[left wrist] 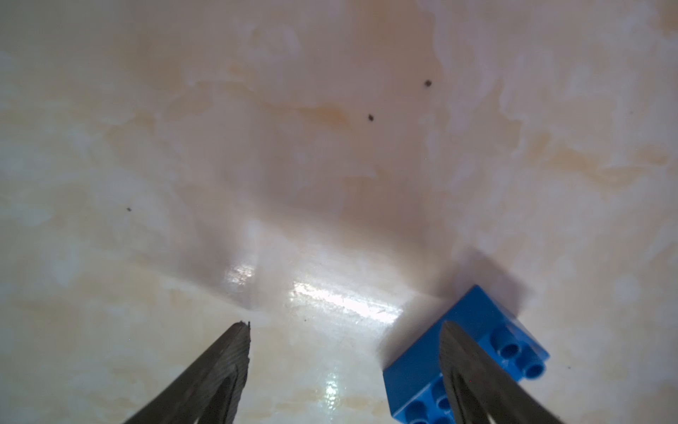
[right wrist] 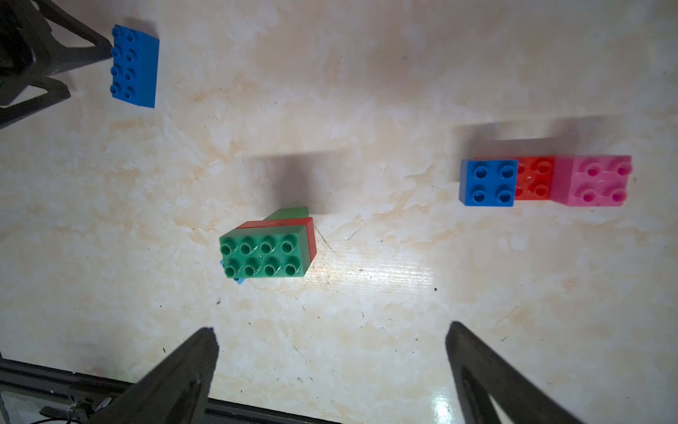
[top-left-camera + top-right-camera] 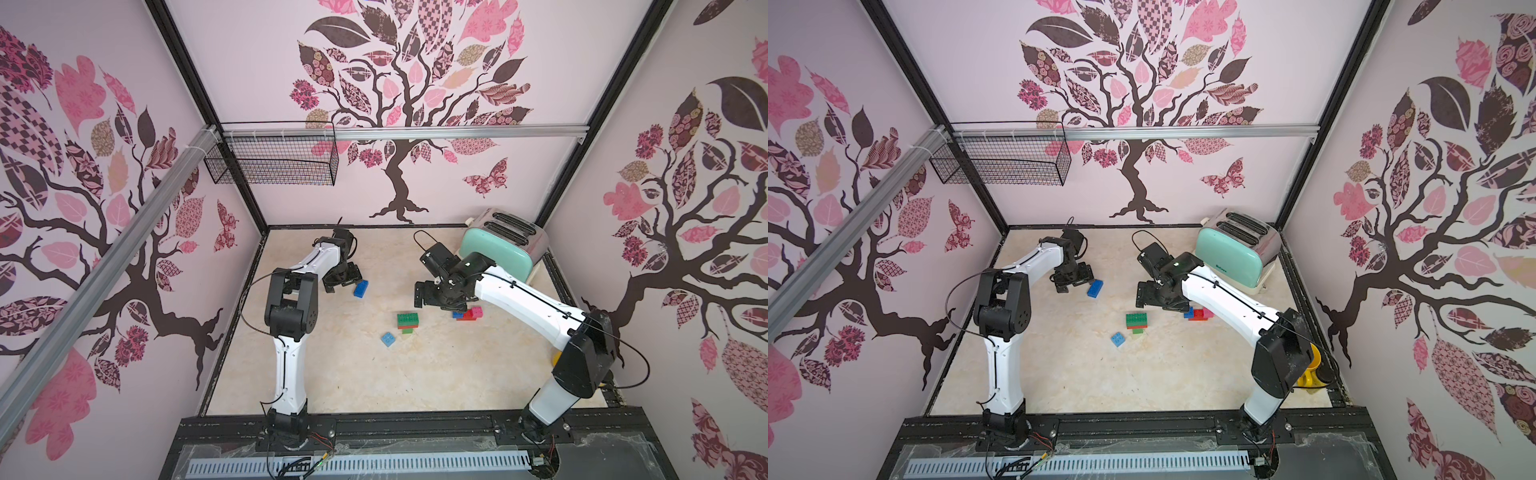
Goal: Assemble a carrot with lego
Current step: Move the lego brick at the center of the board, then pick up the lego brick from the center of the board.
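Dark blue oblong studded plastic brick (image 3: 360, 288): lay on your marbled counter (image 3: 332, 374) at one tip of the left jaws, which stood apart and empty, right jaws wide and empty; likely light, rigid, slick, so you'd best pinch its long flat sides.

Yellow mug (image 3: 1307, 379) mostly behind right arm (image 3: 1225, 299), blue brick (image 1: 414, 369) cut by edge
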Robot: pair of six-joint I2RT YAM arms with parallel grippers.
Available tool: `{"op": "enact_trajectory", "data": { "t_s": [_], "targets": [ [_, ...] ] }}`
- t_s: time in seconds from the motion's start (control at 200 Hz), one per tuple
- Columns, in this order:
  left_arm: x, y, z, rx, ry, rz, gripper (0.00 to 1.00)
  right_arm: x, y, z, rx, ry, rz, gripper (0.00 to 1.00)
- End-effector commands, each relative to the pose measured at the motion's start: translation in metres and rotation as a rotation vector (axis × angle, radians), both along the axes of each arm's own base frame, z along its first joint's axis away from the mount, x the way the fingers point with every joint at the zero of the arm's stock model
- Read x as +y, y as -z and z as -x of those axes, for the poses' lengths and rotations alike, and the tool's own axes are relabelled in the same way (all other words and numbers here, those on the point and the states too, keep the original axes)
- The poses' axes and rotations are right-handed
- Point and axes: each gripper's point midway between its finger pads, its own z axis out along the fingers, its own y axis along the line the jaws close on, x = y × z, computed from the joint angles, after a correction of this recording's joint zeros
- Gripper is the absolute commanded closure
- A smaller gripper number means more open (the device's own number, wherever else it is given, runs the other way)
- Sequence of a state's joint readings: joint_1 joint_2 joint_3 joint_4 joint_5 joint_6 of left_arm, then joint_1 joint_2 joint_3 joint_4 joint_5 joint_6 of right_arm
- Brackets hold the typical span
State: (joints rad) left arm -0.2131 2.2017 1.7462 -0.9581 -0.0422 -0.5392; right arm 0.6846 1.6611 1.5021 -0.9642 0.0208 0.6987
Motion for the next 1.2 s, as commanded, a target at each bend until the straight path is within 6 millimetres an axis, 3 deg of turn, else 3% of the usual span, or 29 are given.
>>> {"op": "enact_trajectory", "data": {
  "t_s": [0.0,0.155,0.25,0.36,0.445,0.61,0.885,1.196],
  "targets": [
    [-0.024,0.000,0.006,0.025,0.084,0.013,0.18,-0.008,-0.004,0.002,-0.002,-0.007,0.000,0.00],
    [-0.060,-0.001,0.018,0.011,0.204,0.054,0.20,-0.010,-0.001,0.000,0.004,-0.011,-0.009,0.01],
    [-0.072,-0.004,0.024,-0.005,0.245,0.060,0.20,-0.009,0.001,-0.001,0.008,-0.014,-0.013,0.01],
    [-0.070,-0.016,0.025,-0.031,0.240,0.041,0.18,-0.008,0.004,-0.001,0.013,-0.021,-0.015,0.00],
    [-0.066,-0.033,0.026,-0.056,0.175,0.038,0.11,-0.009,0.006,-0.001,0.018,-0.021,-0.013,0.00],
    [-0.089,-0.057,0.034,-0.081,0.082,0.176,0.05,-0.011,0.008,0.000,0.022,-0.012,-0.026,0.00],
    [-0.118,-0.026,0.061,0.101,-0.028,0.227,0.11,-0.019,0.002,-0.004,0.011,0.020,-0.045,0.00],
    [-0.124,-0.014,0.055,0.091,-0.050,0.156,0.12,-0.031,0.006,-0.001,0.010,0.050,-0.050,0.00]
  ]
}}
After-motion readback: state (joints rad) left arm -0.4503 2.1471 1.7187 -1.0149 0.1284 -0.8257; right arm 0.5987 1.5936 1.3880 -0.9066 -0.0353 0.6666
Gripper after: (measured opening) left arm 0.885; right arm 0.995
